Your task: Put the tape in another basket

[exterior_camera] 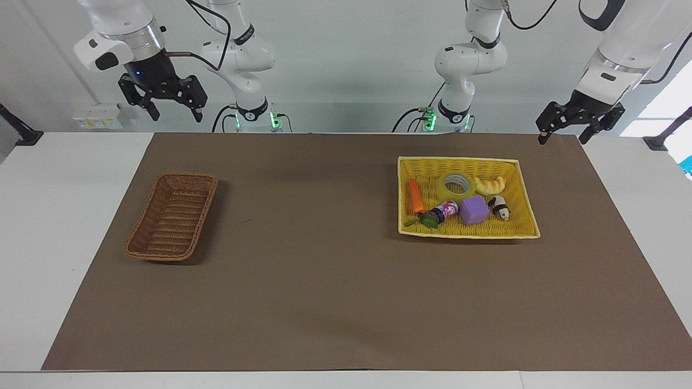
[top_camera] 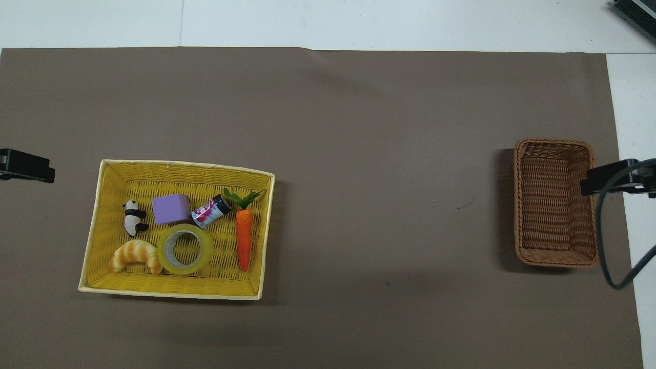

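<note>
1. Facing view: the left gripper (exterior_camera: 579, 128) is held raised over the table edge near the yellow basket (exterior_camera: 523, 186), fingers spread, nothing held.
2. The right gripper (exterior_camera: 172, 104) is raised at the other end, fingers spread, empty.
3. The tape (exterior_camera: 457, 185) is seen lying flat in the yellow basket, between a croissant (exterior_camera: 490, 185) and a carrot (exterior_camera: 416, 195).
4. The brown basket (exterior_camera: 172, 216) is placed well apart, on a brown mat (exterior_camera: 324, 270).

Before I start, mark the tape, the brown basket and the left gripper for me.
tape (top_camera: 185, 251): overhead view, on its yellow band.
brown basket (exterior_camera: 172, 217): facing view, on its woven floor.
left gripper (exterior_camera: 564, 130): facing view, midway between fingertips.
</note>
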Controlling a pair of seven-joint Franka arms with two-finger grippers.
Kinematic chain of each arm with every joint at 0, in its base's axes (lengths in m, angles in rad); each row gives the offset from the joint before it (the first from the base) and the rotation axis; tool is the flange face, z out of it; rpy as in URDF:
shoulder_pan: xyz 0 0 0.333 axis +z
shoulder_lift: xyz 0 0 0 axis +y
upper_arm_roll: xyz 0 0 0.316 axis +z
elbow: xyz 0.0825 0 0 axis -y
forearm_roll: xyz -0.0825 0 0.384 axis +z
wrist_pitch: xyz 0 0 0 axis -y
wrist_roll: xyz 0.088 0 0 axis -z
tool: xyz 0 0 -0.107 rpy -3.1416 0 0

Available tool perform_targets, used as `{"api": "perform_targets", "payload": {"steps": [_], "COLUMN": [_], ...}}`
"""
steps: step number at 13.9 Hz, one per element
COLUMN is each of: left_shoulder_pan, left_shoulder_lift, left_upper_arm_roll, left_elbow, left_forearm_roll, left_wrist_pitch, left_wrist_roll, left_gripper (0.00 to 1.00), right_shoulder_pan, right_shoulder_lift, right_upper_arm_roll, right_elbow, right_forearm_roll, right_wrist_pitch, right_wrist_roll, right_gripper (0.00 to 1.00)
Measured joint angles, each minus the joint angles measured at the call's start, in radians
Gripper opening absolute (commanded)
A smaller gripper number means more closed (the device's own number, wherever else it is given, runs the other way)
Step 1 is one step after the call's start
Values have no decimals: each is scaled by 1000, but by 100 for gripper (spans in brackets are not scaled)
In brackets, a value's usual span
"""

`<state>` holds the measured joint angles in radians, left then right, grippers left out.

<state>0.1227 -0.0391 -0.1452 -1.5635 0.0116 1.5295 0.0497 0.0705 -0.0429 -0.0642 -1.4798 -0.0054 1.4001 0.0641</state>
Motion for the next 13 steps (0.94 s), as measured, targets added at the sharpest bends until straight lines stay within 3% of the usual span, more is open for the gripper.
{"api": "perform_targets", "payload": {"steps": [13], "left_shoulder_pan": [0], "left_shoulder_lift": [-15], "left_upper_arm_roll": [0], "left_elbow": [-2], "left_forearm_roll": [0], "left_wrist_pitch": [-40], "left_wrist_roll": [0], "left_gripper": [100], "right_shoulder_pan": [0], "right_shoulder_lift": [0], "right_upper_arm_roll": [0], "right_elbow": [0], "right_forearm_roll": [0], "right_wrist_pitch": [0], "right_wrist_roll": [0], "right_gripper": [100]}}
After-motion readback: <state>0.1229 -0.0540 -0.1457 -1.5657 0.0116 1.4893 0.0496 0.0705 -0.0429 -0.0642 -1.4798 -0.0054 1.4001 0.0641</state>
